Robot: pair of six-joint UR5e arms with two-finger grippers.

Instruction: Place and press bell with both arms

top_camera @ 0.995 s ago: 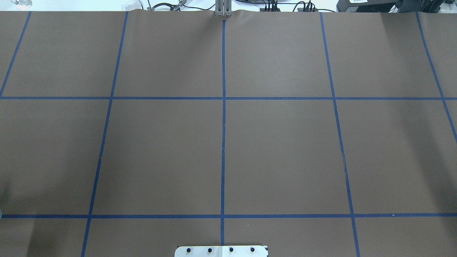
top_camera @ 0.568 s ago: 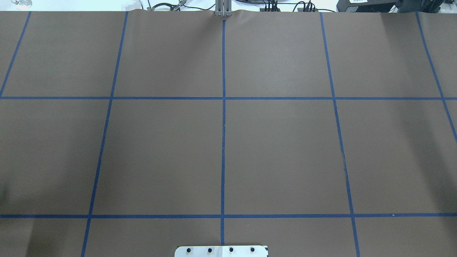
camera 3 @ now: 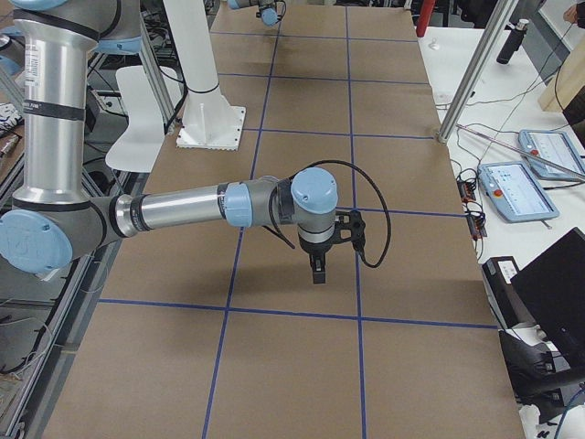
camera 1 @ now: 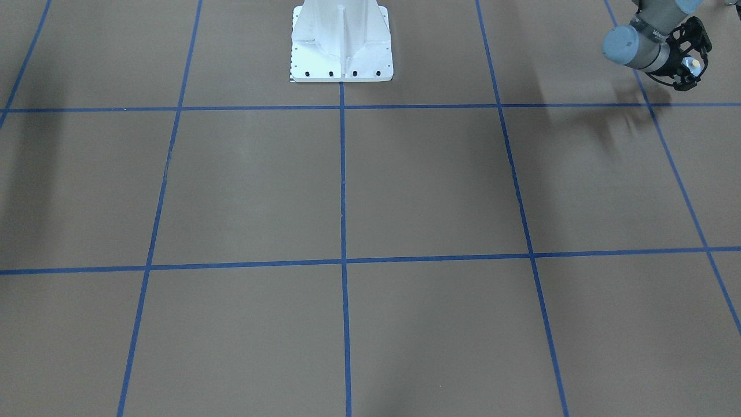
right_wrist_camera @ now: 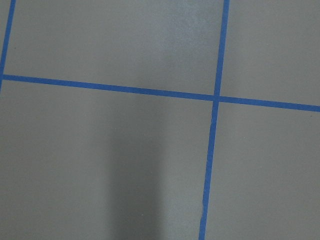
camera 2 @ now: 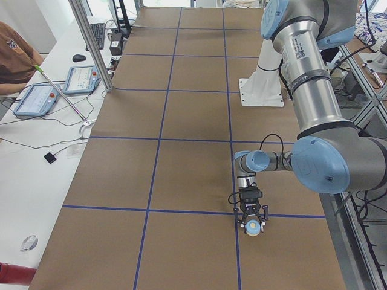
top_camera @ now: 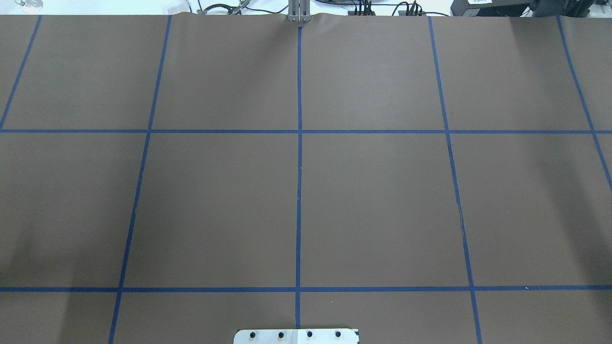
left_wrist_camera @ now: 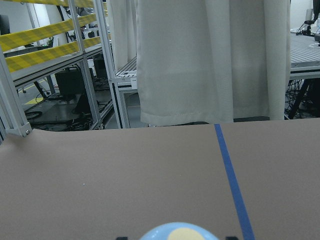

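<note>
- The left gripper (camera 2: 253,223) is clamped on the bell (camera 1: 692,63), with one black finger on each side of the light-blue dome. The cream button shows in the left-side view and at the bottom edge of the left wrist view.
- The bell hangs off the table (top_camera: 220,205); in the front-facing view the gripper's shadow falls on the brown cover apart from it. The bell is over the table's left end, toward the robot's side, near a crossing of blue tape (top_camera: 299,191) lines.
- Ahead of the left wrist camera the cover runs to the table's end edge. A white curtain (left_wrist_camera: 210,60) and metal racks stand beyond that edge.
- The left arm (camera 2: 314,90) comes down from high on the robot's side and folds at a blue-capped elbow. Its wrist reaches out over the cover.
- The right gripper (camera 3: 316,272) points straight down above the table, between two lengthwise tape lines and near a cross line. It shows only in the right-side view, so it cannot be told whether its fingers are apart or together. Its wrist camera takes in brown cover and one tape crossing.
- The right arm (camera 3: 183,210) stretches roughly level from the robot's side out over the table.
- The two grippers are well apart, with the middle squares of the grid between them.
- The white pedestal (camera 1: 341,40) is bolted at the middle of the robot-side edge, well apart from both grippers.
- Along the operators' edge stand an aluminium post (camera 3: 475,69) and a white bench carrying teach pendants (camera 3: 516,187), all well apart from the grippers.
</note>
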